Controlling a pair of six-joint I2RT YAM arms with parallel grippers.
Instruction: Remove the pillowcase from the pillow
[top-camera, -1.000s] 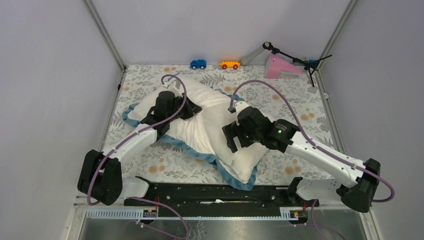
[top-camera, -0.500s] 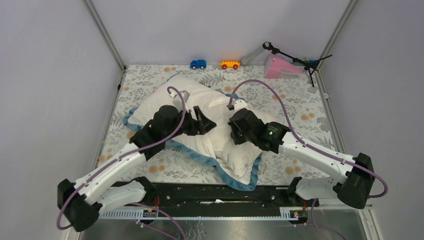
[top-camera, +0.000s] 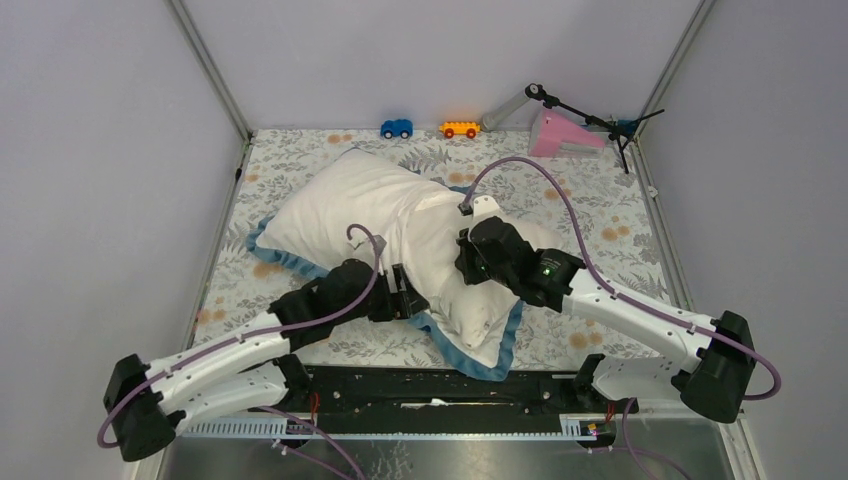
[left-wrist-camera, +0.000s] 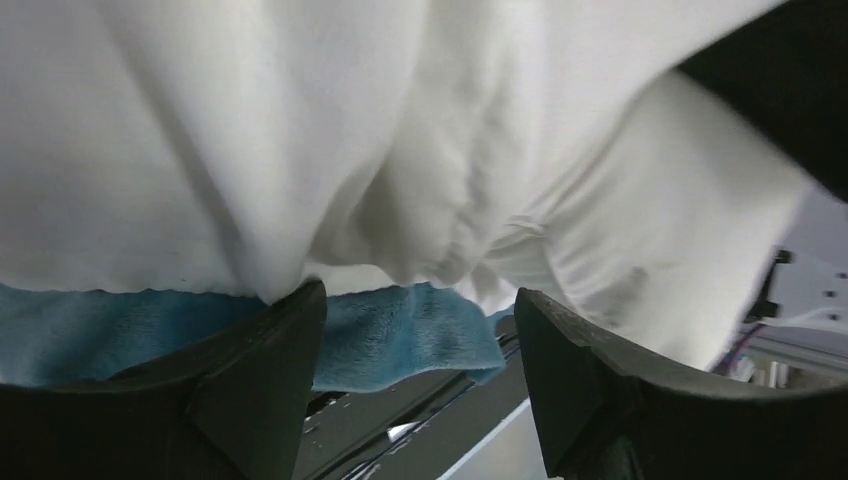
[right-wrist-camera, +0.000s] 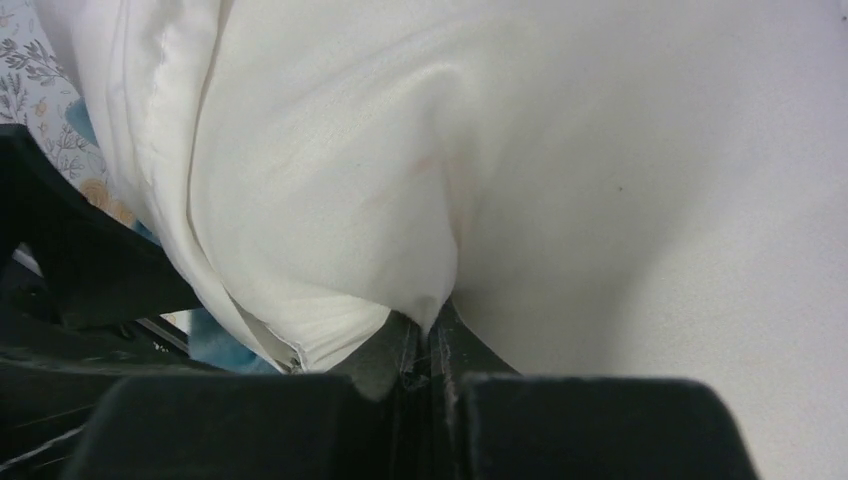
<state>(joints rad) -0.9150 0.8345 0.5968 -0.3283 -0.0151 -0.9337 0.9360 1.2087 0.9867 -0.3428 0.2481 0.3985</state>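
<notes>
**Open left claw at the blue hem, right claw clamped on the white bulk**

The pillow (top-camera: 350, 200) lies slantwise on the flowered table cloth (top-camera: 600, 220), its long axis running from far left to near right. The pillowcase (top-camera: 470, 352) shows mostly as a blue border along the pillow's near-left long side and around its near-right end.

What matters for the next move is that border. It lies straight ahead of the left claw (top-camera: 410, 300), which is nearer to it than the right one. In the left wrist view the blue plush hem sits low between the two fingers (left-wrist-camera: 270, 380), with white cloth bulging above. The jaws stand wide apart and hold nothing. Whether either finger touches the cloth I cannot tell.

The left arm (top-camera: 230, 345) stretches low from its near-left base, its forearm running rightward along the near edge and its wrist aimed at the pillow's side.

The right claw (top-camera: 468, 270) is closed tight on a pinch of smooth white cloth on top of the pillow's near-right half. I take that cloth for the pillow's own skin, though white on white leaves some doubt. The right arm (top-camera: 640, 310) reaches leftward from its near-right base, its wrist tipped down onto the bulk.

As I judge it, the left claw need only close on the hem and draw it away along the slant.
</notes>
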